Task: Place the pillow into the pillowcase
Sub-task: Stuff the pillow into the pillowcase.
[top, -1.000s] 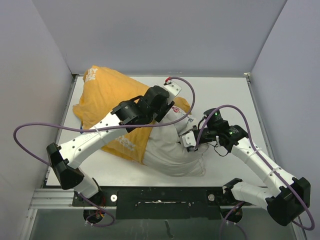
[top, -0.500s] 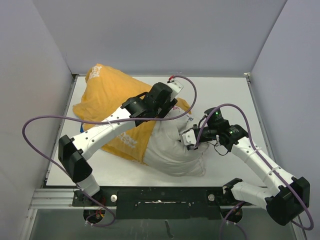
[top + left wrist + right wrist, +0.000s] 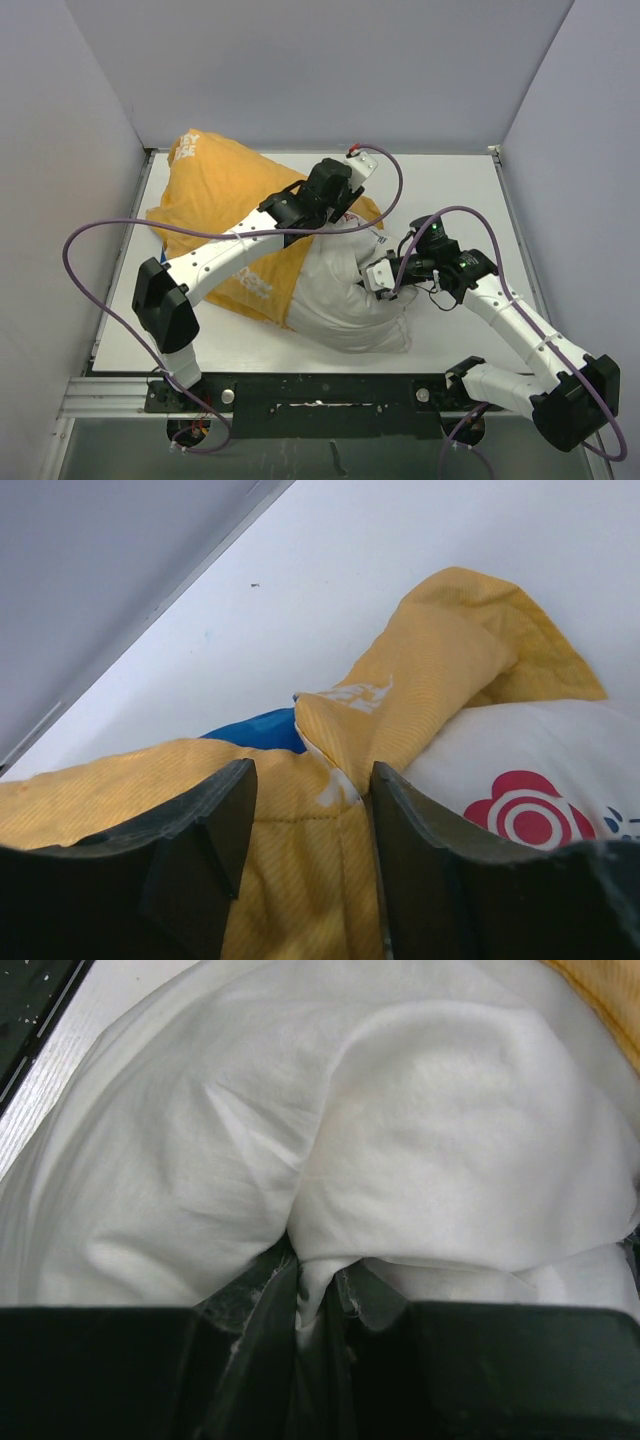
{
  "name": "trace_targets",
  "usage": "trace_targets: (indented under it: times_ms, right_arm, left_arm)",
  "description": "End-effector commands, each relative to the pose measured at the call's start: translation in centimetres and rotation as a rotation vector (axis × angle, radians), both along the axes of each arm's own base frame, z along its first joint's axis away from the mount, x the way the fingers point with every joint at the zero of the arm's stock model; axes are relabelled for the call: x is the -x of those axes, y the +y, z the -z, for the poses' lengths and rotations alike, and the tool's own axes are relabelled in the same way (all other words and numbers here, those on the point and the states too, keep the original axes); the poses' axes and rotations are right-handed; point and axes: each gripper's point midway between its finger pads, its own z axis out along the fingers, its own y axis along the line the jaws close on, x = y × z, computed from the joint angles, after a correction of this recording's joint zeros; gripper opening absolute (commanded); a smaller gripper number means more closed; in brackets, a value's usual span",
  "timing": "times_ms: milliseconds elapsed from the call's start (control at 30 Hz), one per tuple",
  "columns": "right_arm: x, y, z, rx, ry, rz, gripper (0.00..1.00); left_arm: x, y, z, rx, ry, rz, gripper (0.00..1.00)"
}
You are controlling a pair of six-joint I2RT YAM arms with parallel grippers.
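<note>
Half the white pillow (image 3: 345,300) (red logo (image 3: 525,815)), pinched by right gripper (image 3: 318,1290), protrudes from yellow pillowcase (image 3: 210,195); left gripper (image 3: 308,790) hold unclear.

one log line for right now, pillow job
stage: pillow partly in pillowcase | left gripper: astride pillowcase hem, grip unclear | right gripper: shut on pillow cloth | pillow near end: outside

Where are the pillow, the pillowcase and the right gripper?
pillow (image 3: 340,305): top view, on the white end outside the pillowcase.
pillowcase (image 3: 215,195): top view, on its yellow side, far-left bulge.
right gripper (image 3: 318,1295): right wrist view, between the fingertips pinching pillow fabric.
</note>
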Motion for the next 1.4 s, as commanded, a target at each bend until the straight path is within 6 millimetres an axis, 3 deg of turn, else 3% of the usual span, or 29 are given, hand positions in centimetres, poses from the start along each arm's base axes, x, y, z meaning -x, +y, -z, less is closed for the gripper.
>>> trace_targets:
  times_ms: [0,133,267,333,400,433,533,700,833,933,1033,1100,1167,1267,1367]
  right_arm:
    - [5.2,-0.6,3.3,0.054,0.282,-0.063,0.04]
    - [5.1,-0.6,3.4,0.054,0.282,-0.062,0.04]
    - [5.0,-0.6,3.3,0.053,0.279,-0.06,0.04]
    - [5.0,-0.7,3.3,0.053,0.28,-0.057,0.04]
    - [4.9,-0.7,3.3,0.054,0.281,-0.054,0.04]
    - [4.9,-0.7,3.4,0.054,0.282,-0.051,0.04]
    - [4.1,-0.8,3.5,0.064,0.278,-0.007,0.04]
    - [0.3,-1.5,2.2,0.043,0.277,0.173,0.03]
    - [-3.0,-2.8,0.8,0.042,0.218,0.29,0.03]
    - [-6.4,-3.9,-2.0,0.009,0.16,0.363,0.03]
    - [-9.7,-4.4,-6.2,-0.042,0.084,0.401,0.03]
    - [-10.8,-3.3,-10.0,-0.105,0.052,0.371,0.03]
    - [-10.3,-1.1,-11.8,-0.176,0.116,0.316,0.03]
    - [-7.5,2.7,-10.5,-0.236,0.271,0.172,0.02]
    - [-5.1,3.7,-5.0,-0.22,0.37,0.112,0.07]
  left_arm:
    - [-1.1,-0.6,-0.2,0.048,-0.013,0.02,0.5]
    - [0.0,-0.3,-0.1,0.048,0.034,0.042,0.58]
    - [1.0,1.7,0.5,-0.012,0.081,0.019,0.48]
    - [1.3,2.3,0.8,-0.015,0.107,0.019,0.3]
    - [1.4,2.5,0.9,-0.009,0.125,0.03,0.03]
    - [1.5,2.4,0.5,0.003,0.125,0.037,0.0]
    - [2.4,0.7,-2.4,0.116,0.121,0.1,0.0]
    - [5.8,-2.2,-11.0,0.44,0.08,0.272,0.0]
    - [8.4,-2.8,-16.4,0.631,0.046,0.376,0.0]
    - [10.1,-2.9,-19.2,0.737,0.037,0.432,0.0]
    - [11.9,-3.0,-21.8,0.864,0.029,0.497,0.0]
    - [12.8,-3.4,-23.5,0.952,0.031,0.542,0.0]
    - [13.3,-4.2,-24.8,1.035,0.046,0.586,0.0]
    - [13.2,-5.0,-25.2,1.138,0.078,0.593,0.0]
    - [12.1,-5.2,-23.6,1.205,0.093,0.544,0.0]
